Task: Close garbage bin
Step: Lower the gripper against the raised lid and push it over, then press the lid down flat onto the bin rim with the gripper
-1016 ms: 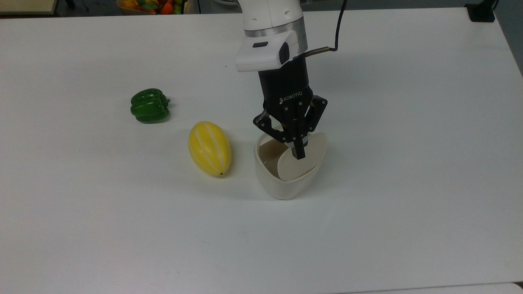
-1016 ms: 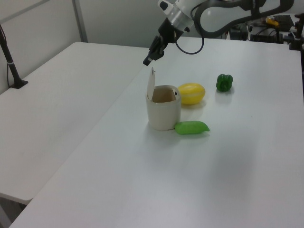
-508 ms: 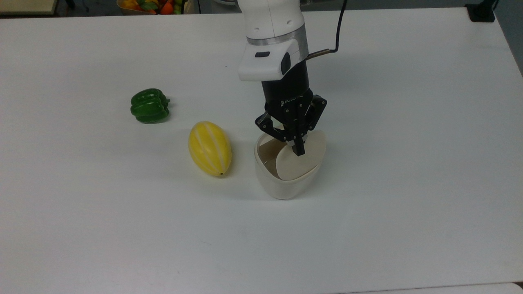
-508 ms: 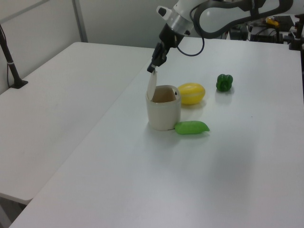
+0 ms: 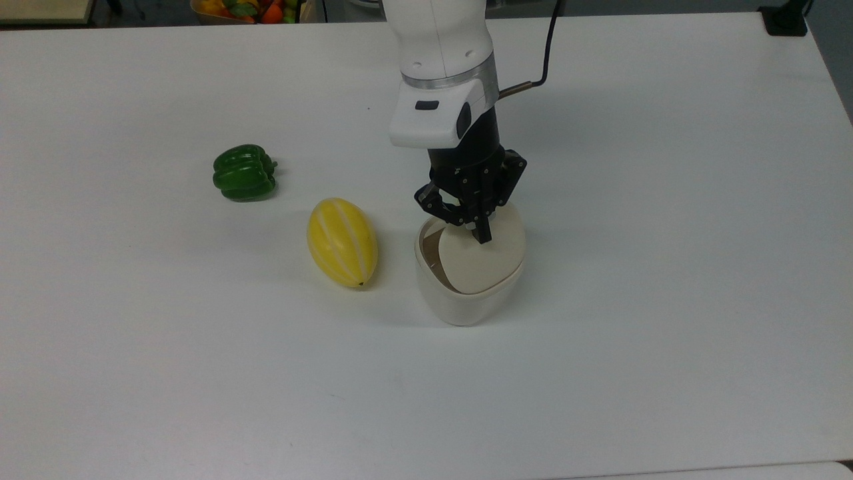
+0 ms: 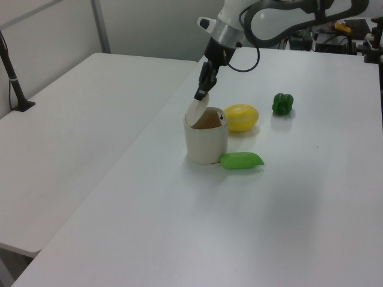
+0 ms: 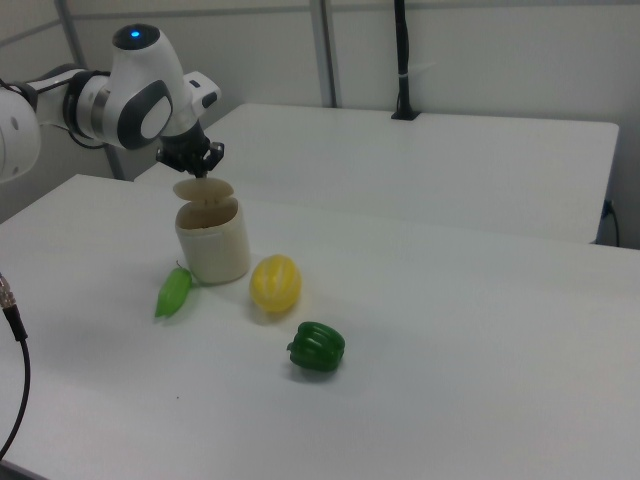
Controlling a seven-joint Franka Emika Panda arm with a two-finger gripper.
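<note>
Half-lowered lid [image 5: 481, 257] (tilted) on upright garbage bin [image 5: 466, 300], gripper [image 5: 480, 235] atop.

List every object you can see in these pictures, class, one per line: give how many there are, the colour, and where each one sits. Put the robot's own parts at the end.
Garbage bin: one, cream-beige, middle of the table, its lid tilted partly down over the opening.
Melon: one, yellow with pale stripes, at the top view's left of the bin.
Bell pepper: one, dark green, further toward the top view's left.
Pea pod: one, light green, lying against the bin's base in the left view.
Table: one, white, under everything.
Gripper: one, black, fingers shut, tip on the lid.
Arm: one, white, above the bin.
</note>
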